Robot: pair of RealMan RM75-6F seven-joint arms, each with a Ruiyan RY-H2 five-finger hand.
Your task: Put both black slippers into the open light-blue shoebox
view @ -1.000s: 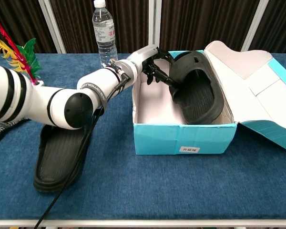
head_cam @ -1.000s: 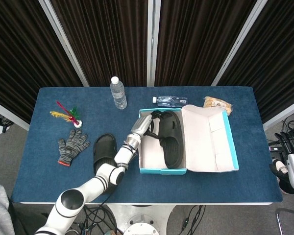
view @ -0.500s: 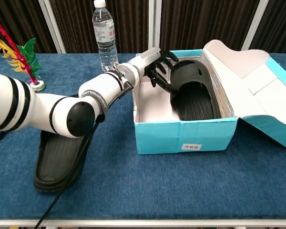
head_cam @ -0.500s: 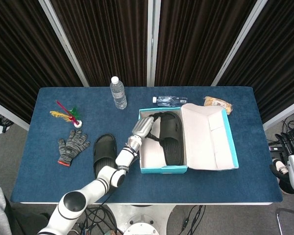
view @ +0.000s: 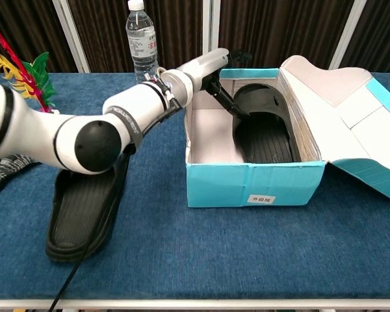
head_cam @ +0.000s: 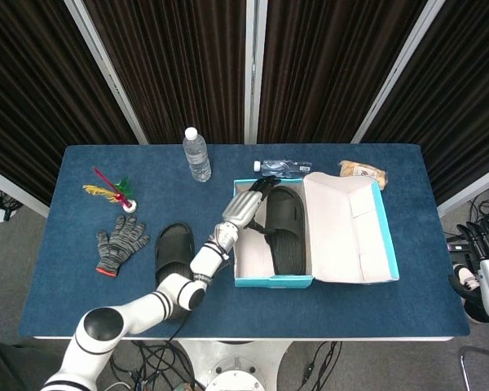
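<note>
The open light-blue shoebox (head_cam: 270, 282) (view: 253, 187) stands at mid-table, its lid (head_cam: 350, 232) folded out to the right. One black slipper (head_cam: 285, 230) (view: 263, 127) lies flat inside it on the right side. The other black slipper (head_cam: 173, 252) (view: 83, 209) lies sole-down on the blue table, left of the box and under my left forearm. My left hand (head_cam: 249, 197) (view: 216, 64) hovers over the box's back-left corner, fingers apart and holding nothing; one dark finger reaches down toward the boxed slipper's edge. My right hand (head_cam: 481, 273) hangs off the table's right edge, empty.
An upright water bottle (head_cam: 196, 155) (view: 142, 40) stands behind the box to the left. A second bottle (head_cam: 284, 168) lies just behind the box, and a snack packet (head_cam: 362, 171) is at the back right. Grey gloves (head_cam: 121, 243) and a feathered shuttlecock (head_cam: 114, 190) (view: 26, 73) lie at the left.
The left hand has let go of the slipper, which dropped from tilted to flat in the box. The hand has turned a little but stayed near the box's back-left corner.
</note>
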